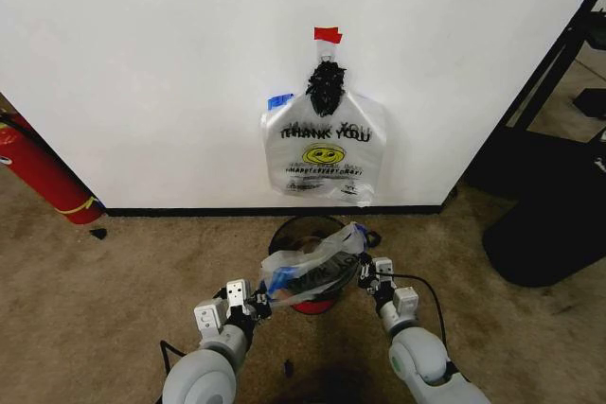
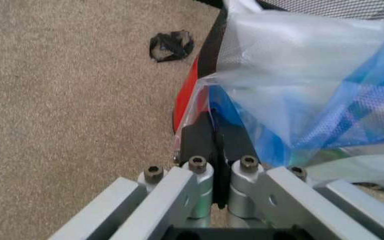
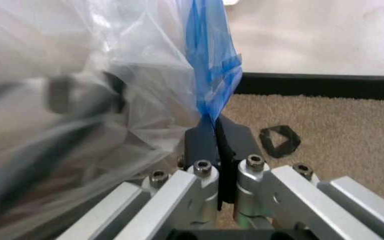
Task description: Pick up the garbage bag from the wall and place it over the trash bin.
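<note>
Stretching garbage bag (image 1: 312,270) over trash bin (image 1: 305,230), apparently

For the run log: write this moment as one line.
left claw: shut on garbage bag | right claw: shut on garbage bag | bag: stretched between claws above trash bin

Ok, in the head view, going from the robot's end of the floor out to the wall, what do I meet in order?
Left gripper and right gripper, each shut on the garbage bag stretched between them → trash bin under it → black baseboard → hanging "THANK YOU" bag → red tape.
</note>
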Controlling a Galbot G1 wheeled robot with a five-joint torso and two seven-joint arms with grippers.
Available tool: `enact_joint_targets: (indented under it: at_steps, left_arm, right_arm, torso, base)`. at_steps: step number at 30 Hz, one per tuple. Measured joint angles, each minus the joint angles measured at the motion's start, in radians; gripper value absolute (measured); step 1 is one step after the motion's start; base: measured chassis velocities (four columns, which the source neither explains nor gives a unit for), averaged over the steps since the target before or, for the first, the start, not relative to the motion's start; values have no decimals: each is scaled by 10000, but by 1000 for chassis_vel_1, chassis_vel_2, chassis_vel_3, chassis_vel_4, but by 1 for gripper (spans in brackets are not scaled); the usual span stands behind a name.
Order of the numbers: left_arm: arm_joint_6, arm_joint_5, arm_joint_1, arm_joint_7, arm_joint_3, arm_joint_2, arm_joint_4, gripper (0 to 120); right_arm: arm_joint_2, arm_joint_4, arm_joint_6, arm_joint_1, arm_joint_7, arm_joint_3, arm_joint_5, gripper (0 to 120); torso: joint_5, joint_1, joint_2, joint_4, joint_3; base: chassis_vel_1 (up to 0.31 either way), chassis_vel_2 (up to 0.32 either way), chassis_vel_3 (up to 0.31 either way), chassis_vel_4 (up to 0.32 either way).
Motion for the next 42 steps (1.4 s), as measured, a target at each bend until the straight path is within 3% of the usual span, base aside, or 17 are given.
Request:
enact_joint_targets:
  at_steps: [18, 37, 42]
  left_arm:
    - [385, 374, -270, -121, 392, -235, 752, 0]
    - [406, 1024, -322, -91, 611, -330, 937, 0]
    - [361, 1077, 88, 92, 437, -201, 335, 13]
  right_arm:
    - [-158, -276, -273, 316, 40, -16, 64, 0]
    - [-251, -599, -303, 717, 160, -216, -377, 0]
    - [-349, -248, -162, 366, 151, -43, -363, 7]
  torso:
    - [-1, 0, -2, 0, 0]
    - [-1, 0, -1, 0, 0]
    - [-1, 0, -1, 0, -1]
  base:
    - [0, 0, 0, 0]
    - [0, 0, 0, 0]
    - [0, 0, 0, 0]
